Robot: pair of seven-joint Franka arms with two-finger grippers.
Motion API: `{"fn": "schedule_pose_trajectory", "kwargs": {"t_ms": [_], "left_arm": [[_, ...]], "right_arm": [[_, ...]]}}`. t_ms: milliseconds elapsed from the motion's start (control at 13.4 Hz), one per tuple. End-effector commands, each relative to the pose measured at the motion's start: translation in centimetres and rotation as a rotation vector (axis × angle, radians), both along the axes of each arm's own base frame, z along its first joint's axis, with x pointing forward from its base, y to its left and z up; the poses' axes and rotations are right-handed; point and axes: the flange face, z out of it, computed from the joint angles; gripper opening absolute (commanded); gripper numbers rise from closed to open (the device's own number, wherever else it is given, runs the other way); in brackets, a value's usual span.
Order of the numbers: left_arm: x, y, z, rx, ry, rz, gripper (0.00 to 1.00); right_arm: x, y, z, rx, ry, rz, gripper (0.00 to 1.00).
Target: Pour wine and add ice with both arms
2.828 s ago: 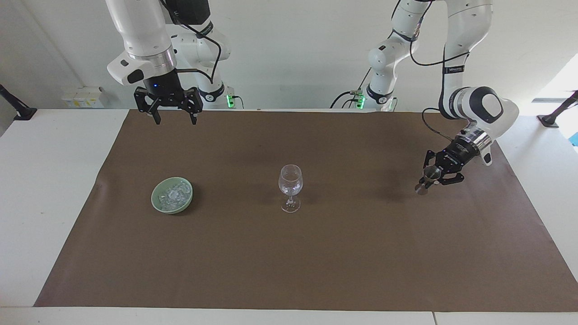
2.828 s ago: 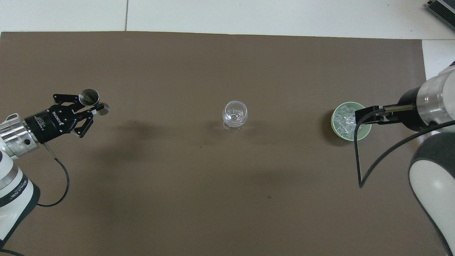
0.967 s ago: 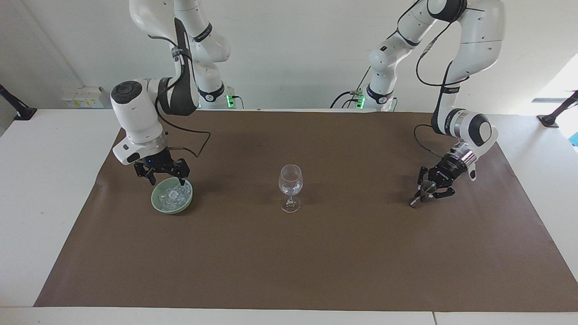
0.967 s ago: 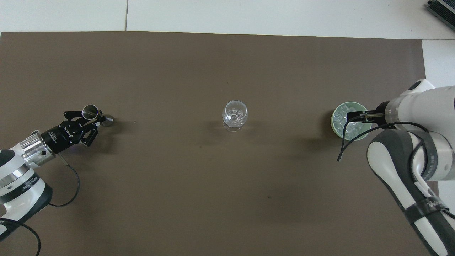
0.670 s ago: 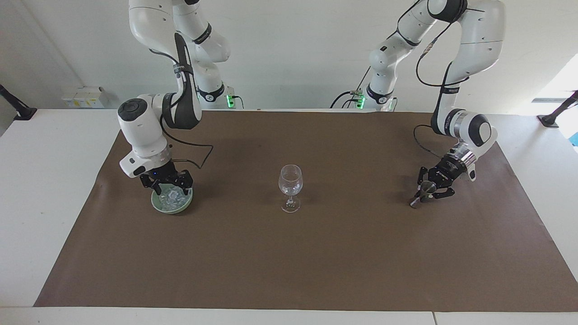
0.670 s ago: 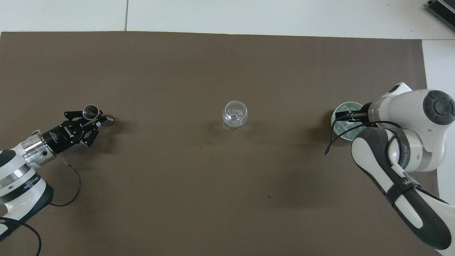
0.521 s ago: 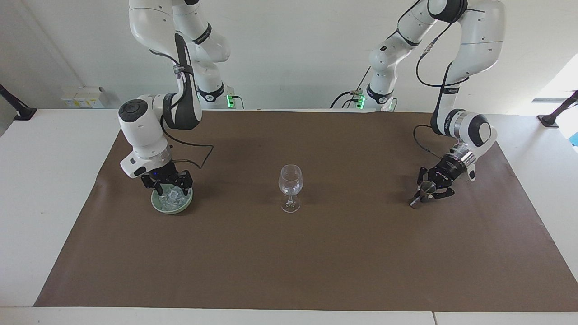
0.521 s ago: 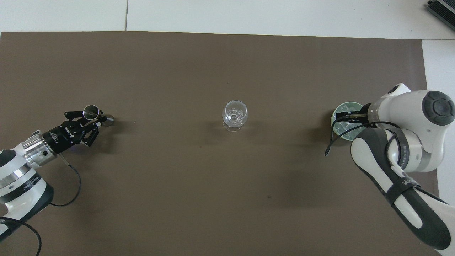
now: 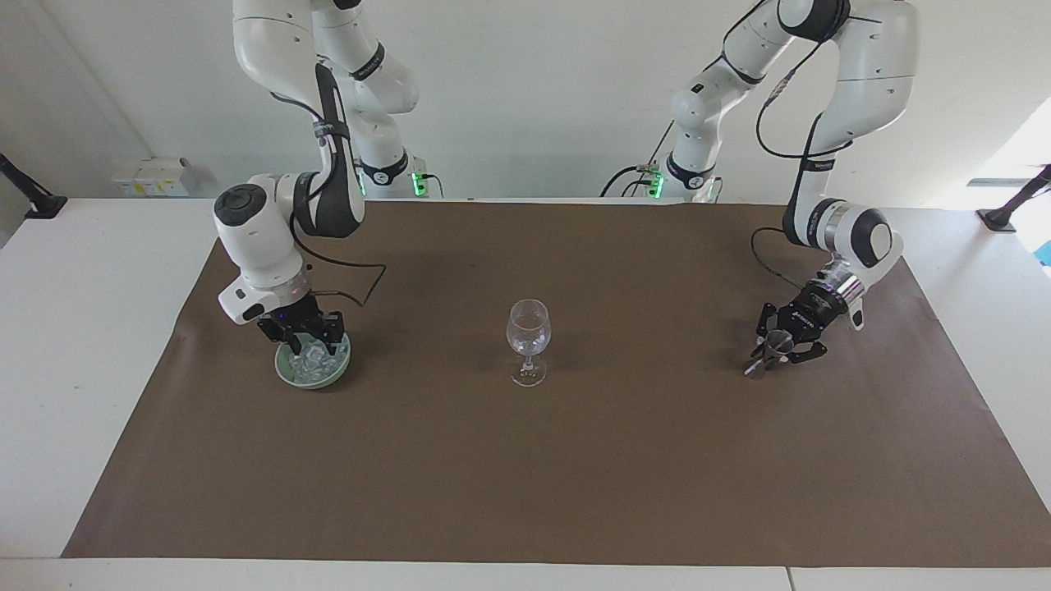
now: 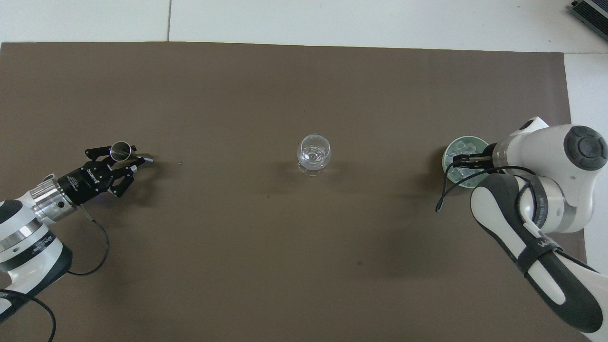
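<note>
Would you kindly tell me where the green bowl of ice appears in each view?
Facing view: green bowl at picture left, under the right gripper.
Overhead view: green bowl at picture right, partly covered by that gripper.
Shared landmark: the wine glass mid-mat.

1. The right arm [image 9: 279,156] comes down from its base, elbow bent, wrist pointing almost straight down at its own end of the worktop
2. The right end effector [image 9: 301,335] is low, its fingers [image 9: 287,338] angled inward and partly closed; whether they grip anything cannot be told
3. The left arm [image 9: 854,123] arches high, then folds down to a wrist tilted toward the worktop's middle
4. The left end effector [image 9: 772,349] sits low and slanted near the worktop surface, fingers [image 10: 135,164] slightly parted
</note>
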Motion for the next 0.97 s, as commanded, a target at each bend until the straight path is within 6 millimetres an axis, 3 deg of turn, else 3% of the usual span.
{"fn": "schedule_pose_trajectory", "kwargs": {"t_ms": [0, 74, 149, 298, 446, 670, 893], "left_arm": [[0.1, 0.0, -0.1, -0.018, -0.017, 0.003, 0.90], [0.0, 0.0, -0.1, -0.014, -0.015, -0.001, 1.00], [0.0, 0.2, -0.2, -0.008, -0.017, -0.005, 1.00], [-0.2, 0.9, -0.1, 0.037, -0.019, -0.061, 1.00], [-0.4, 1.5, 0.0, 0.078, -0.025, -0.127, 1.00], [-0.7, 4.2, 0.9, 0.178, -0.040, -0.268, 1.00], [0.1, 6.1, 3.2, 0.286, -0.063, -0.416, 1.00]], "right_arm": [[-0.2, -0.7, -0.3, 0.001, -0.013, -0.001, 0.50], [-0.1, -0.5, -0.2, 0.001, -0.015, 0.002, 0.44], [-0.1, -0.4, -0.1, 0.001, -0.017, 0.003, 0.36], [-0.1, -0.1, 0.4, -0.001, -0.024, 0.009, 0.02], [0.1, 0.3, 1.3, -0.003, -0.038, 0.021, 0.00], [0.8, 2.4, 5.7, -0.012, -0.092, 0.055, 0.00], [0.2, 6.6, 11.1, -0.012, -0.141, 0.072, 0.00]]}}
